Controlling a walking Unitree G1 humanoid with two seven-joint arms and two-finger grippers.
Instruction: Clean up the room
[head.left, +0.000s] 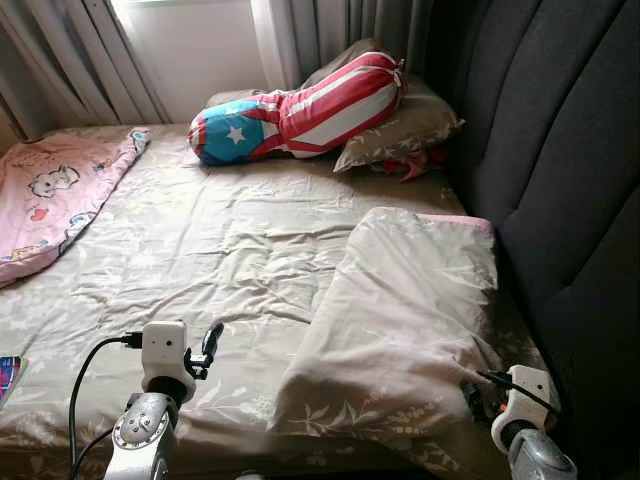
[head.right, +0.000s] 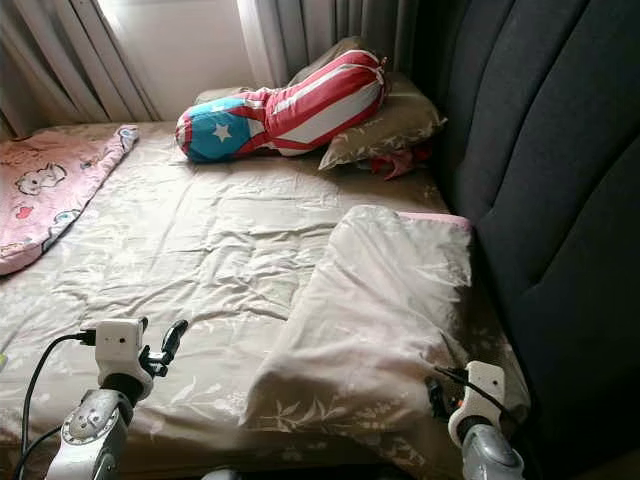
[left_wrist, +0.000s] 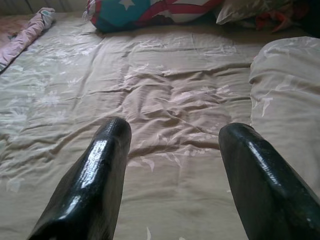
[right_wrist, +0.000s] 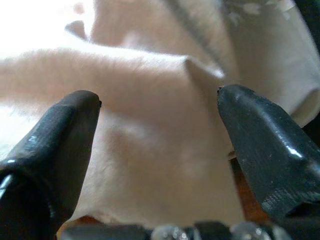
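Observation:
A beige floral bed cover lies spread over the bed, wrinkled in the middle. On its right side, against the headboard, rests a bulky beige pillow with a pink edge at its far end. My left gripper hovers over the near left part of the cover; in the left wrist view it is open with only wrinkled fabric beyond it. My right gripper is at the near right corner of the pillow, open, with the pale cloth bunched just past its fingertips.
A flag-patterned bolster and a beige pillow lie at the far end, with something red beside them. A pink blanket covers the far left. The dark padded headboard runs along the right; curtains hang behind.

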